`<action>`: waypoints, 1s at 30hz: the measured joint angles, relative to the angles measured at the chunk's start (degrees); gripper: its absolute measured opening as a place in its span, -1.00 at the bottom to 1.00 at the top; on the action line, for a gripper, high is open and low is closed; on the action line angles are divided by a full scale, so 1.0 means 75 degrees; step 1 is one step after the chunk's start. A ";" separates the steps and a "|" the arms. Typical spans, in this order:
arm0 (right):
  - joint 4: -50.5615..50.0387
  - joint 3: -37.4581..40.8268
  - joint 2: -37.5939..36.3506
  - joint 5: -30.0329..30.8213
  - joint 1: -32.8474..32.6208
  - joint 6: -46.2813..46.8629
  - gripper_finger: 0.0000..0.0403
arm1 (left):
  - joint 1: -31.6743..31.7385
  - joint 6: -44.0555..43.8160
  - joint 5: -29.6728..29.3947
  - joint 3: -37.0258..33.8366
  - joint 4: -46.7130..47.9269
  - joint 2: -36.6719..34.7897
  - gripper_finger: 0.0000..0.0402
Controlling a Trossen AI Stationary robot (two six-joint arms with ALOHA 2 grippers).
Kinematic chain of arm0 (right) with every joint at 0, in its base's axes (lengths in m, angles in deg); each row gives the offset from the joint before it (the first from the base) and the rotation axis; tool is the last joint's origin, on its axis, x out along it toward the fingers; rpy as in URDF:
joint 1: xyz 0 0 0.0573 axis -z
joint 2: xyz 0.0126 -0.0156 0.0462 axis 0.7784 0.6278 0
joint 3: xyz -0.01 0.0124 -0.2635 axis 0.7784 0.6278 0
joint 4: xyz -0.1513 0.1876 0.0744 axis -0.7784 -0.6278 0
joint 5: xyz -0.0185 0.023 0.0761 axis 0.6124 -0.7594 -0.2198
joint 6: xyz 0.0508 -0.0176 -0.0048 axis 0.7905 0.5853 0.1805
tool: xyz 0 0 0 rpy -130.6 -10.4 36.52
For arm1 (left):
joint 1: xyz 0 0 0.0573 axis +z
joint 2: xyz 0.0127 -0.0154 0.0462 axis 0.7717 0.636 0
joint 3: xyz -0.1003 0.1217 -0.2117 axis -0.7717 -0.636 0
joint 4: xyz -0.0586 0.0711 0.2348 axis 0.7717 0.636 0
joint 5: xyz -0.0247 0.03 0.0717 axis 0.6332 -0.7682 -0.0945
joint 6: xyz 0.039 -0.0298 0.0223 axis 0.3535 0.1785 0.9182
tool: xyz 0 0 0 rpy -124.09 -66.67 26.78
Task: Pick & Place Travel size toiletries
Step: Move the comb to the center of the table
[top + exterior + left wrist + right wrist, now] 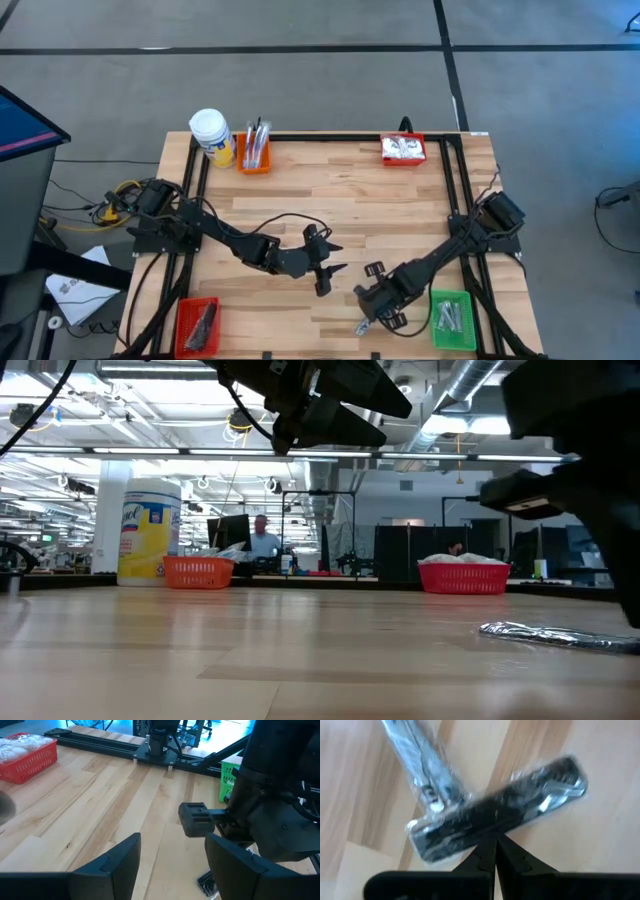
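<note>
A dark grey flat bar in clear wrap (500, 812) lies crossed over a second clear-wrapped slim item (422, 767) on the wooden table, near its front edge right of the middle. My right gripper (495, 840) points down over them, shut at the bar's wrap. In the low view a silvery wrapped packet (555, 634) lies flat on the table. My left gripper (325, 263) hovers open above the table's middle, holding nothing. My right gripper meets the clear wrap at the bar's long near edge (492, 832), about mid-length, its two fingertips pinched together there. The fingers come from above, pointing down, and lie across the bar. In the low view the packet's free end (500, 628) rests on the table.
A green bin (452, 320) with wrapped items stands just right of my right gripper. A red bin (197, 326) holds dark bars at the front left. At the back stand an orange bin (253, 155) of toothbrushes, a white-capped yellow jar (210, 135) and a red bin (403, 150) of white packets.
</note>
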 joint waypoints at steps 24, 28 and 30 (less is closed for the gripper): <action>0.0383 -0.0024 0.0463 0.0482 0.0452 -0.0526 -1.00 | 0.0000 -0.0082 0.0000 -0.0125 -0.0087 -0.0003 0.06; 0.0204 -0.0026 0.0463 0.0914 0.0505 -0.0321 -1.00 | 0.0000 -0.0082 0.0000 -0.0125 -0.0090 -0.0003 0.06; 0.0167 -0.0025 0.0463 0.1021 0.0532 -0.0314 -1.00 | 0.0000 -0.0082 0.0000 -0.0125 -0.0092 -0.0003 0.06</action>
